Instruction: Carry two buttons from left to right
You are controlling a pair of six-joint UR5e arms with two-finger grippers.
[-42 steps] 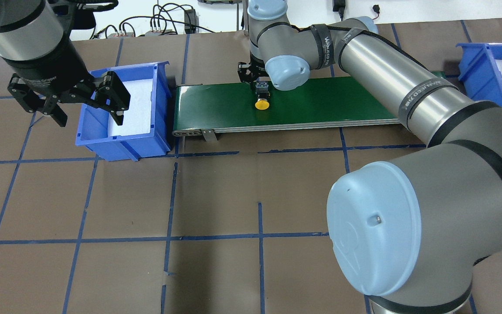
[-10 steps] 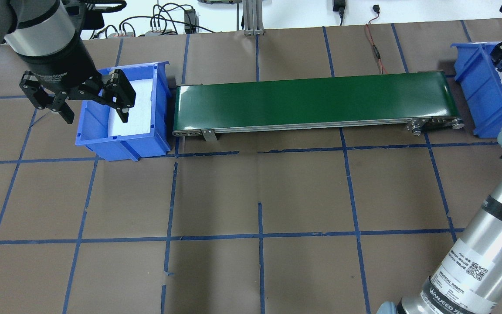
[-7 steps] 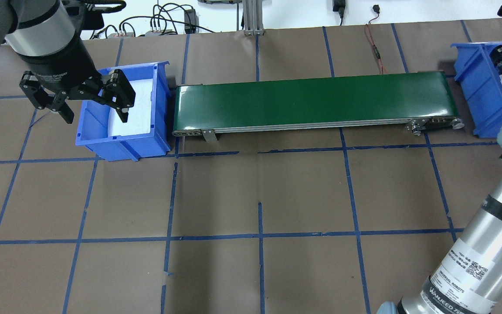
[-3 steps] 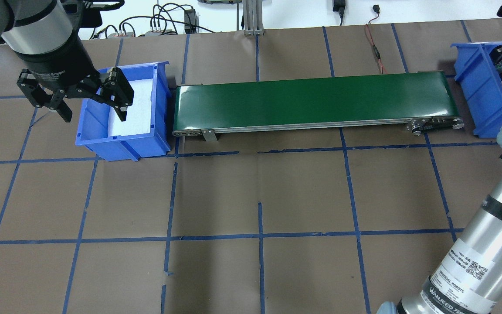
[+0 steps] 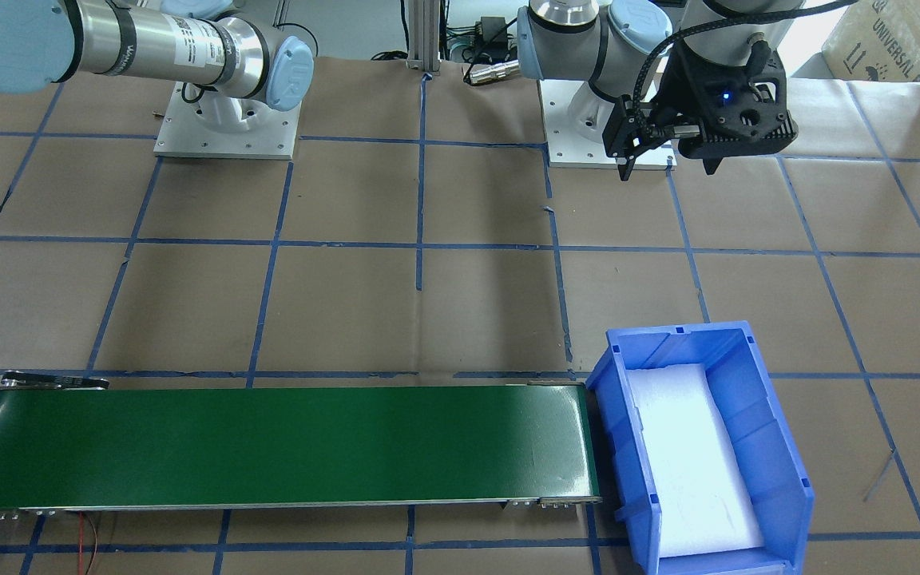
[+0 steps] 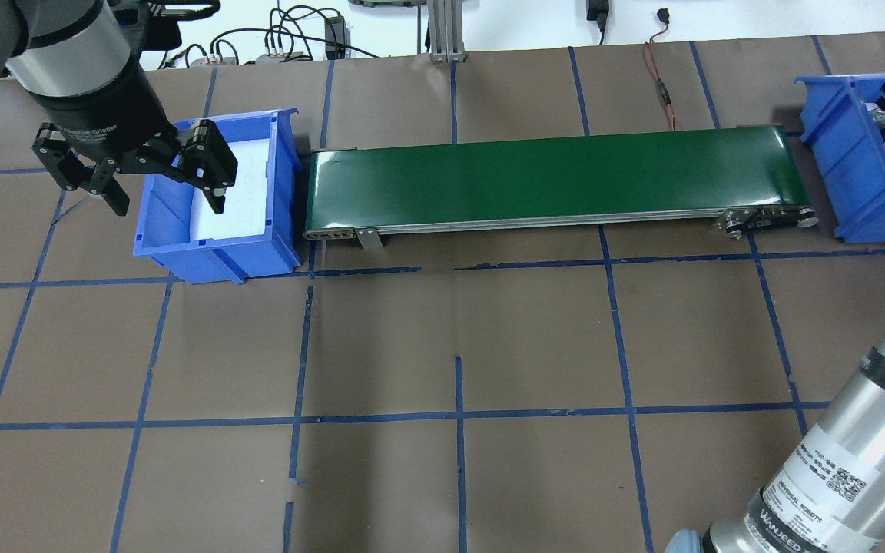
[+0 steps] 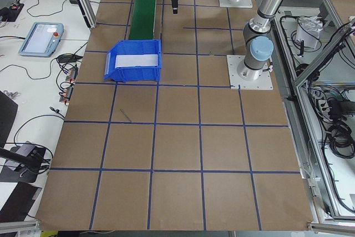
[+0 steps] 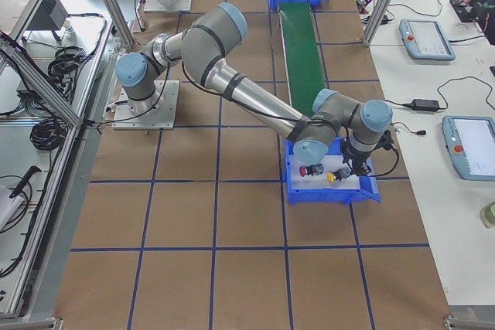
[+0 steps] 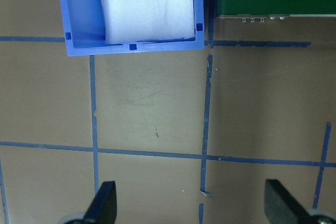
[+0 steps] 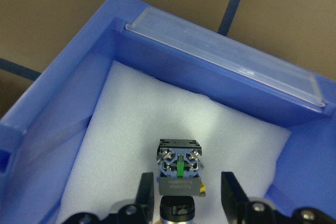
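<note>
The right pincer (image 10: 188, 179) stood apart, its fingers on either side of the yellow button (image 10: 178, 167) without clamping it. That button lay at the wrist view's lower centre, on the white foam (image 10: 126, 124) of the blue bin (image 10: 58, 114). In the right side view the red button (image 8: 313, 169) lay just beside it in the same bin. The left pincer (image 5: 668, 169) hung wide apart and held nothing at the front view's upper right. It was well apart from the other blue bin (image 5: 779, 447) at the lower right, which sat beside the green belt (image 5: 268, 447) on the desk (image 5: 428, 311).
</note>
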